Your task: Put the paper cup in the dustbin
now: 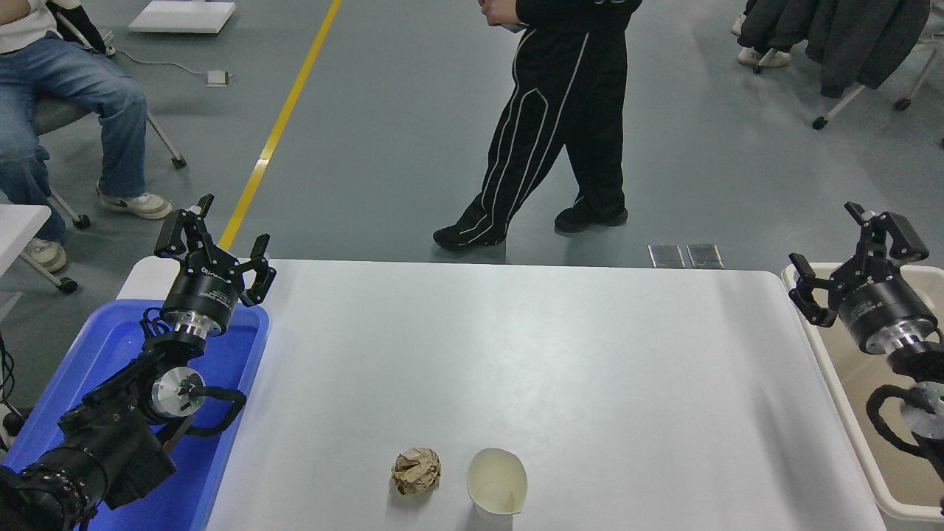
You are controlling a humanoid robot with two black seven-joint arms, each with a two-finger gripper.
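Observation:
The paper cup (497,481) stands upright near the table's front edge, a little right of centre, off-white with a cream inside. The dustbin (848,413) is the beige bin with a pale rim at the table's right side. My right gripper (848,254) is open and empty, held above the dustbin's far end, far from the cup. My left gripper (214,240) is open and empty, parked above the blue tray at the left.
A crumpled brown paper ball (417,470) lies just left of the cup. A blue plastic tray (110,346) sits at the table's left edge. A person in black trousers (553,133) walks beyond the far edge; another sits at the top left.

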